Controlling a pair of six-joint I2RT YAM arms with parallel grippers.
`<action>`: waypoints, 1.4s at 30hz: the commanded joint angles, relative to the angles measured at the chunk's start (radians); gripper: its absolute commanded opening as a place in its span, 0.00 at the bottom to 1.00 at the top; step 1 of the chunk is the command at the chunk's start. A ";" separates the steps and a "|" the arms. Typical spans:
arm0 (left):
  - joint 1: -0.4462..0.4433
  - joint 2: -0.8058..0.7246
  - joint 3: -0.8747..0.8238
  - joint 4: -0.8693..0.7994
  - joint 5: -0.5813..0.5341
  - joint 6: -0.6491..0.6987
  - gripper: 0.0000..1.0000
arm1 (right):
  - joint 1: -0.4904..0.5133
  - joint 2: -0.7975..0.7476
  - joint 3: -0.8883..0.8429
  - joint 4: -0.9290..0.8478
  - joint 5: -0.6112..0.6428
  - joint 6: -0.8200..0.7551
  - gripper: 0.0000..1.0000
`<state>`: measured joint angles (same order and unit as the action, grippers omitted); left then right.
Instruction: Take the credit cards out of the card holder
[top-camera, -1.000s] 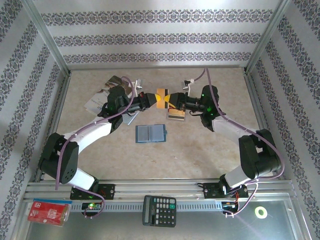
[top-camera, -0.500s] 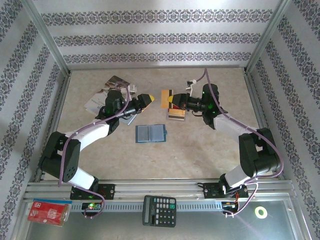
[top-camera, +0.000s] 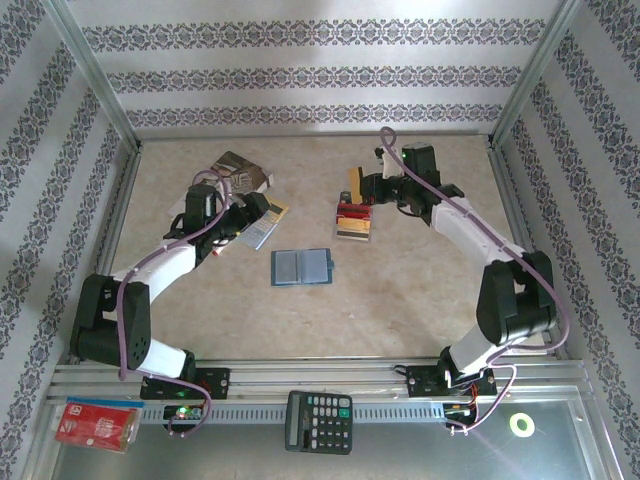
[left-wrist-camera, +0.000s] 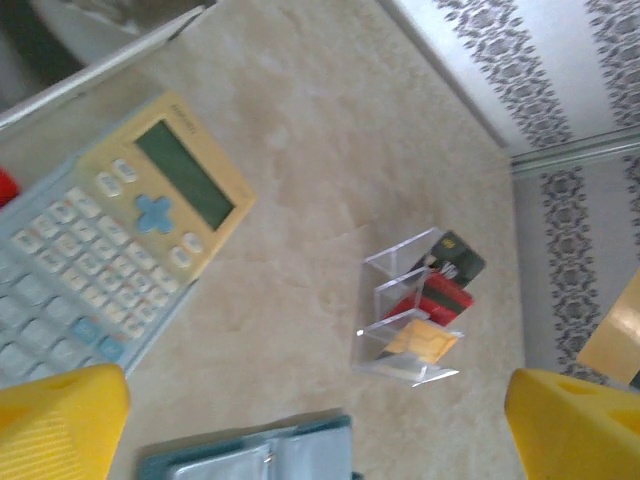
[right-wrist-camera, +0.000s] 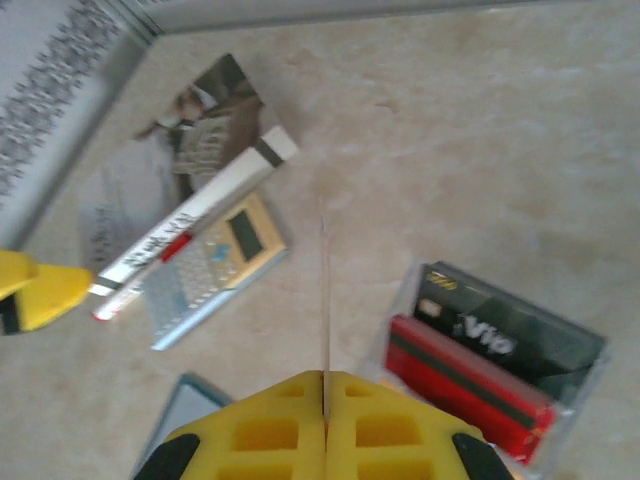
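Top: left tool over pocket calculator. Right tool clamps gold-tan card upright, near clear stand. Card holder open flat mid-bench, apart from both tools.
Left wrist: fingers spread wide, empty; card holder at bottom edge.
Right wrist: fingers shut on card, edge-on; black card and red card in stand.

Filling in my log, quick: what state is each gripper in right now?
Left gripper: open, holding nothing.
Right gripper: closed on a gold-tan credit card.
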<state>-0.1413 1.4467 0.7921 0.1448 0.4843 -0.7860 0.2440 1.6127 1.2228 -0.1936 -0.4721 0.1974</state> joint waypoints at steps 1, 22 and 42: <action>0.015 -0.039 0.059 -0.122 -0.045 0.129 1.00 | -0.009 0.054 0.058 -0.113 0.071 -0.201 0.00; 0.028 -0.043 0.167 -0.238 -0.087 0.222 1.00 | 0.037 0.201 0.297 -0.500 -0.042 -0.859 0.00; 0.028 -0.100 0.125 -0.274 -0.070 0.228 1.00 | 0.079 0.373 0.455 -0.657 0.101 -1.097 0.00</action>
<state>-0.1276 1.3491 0.9249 -0.1158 0.3931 -0.5606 0.3168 1.9682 1.6501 -0.7853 -0.3740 -0.8249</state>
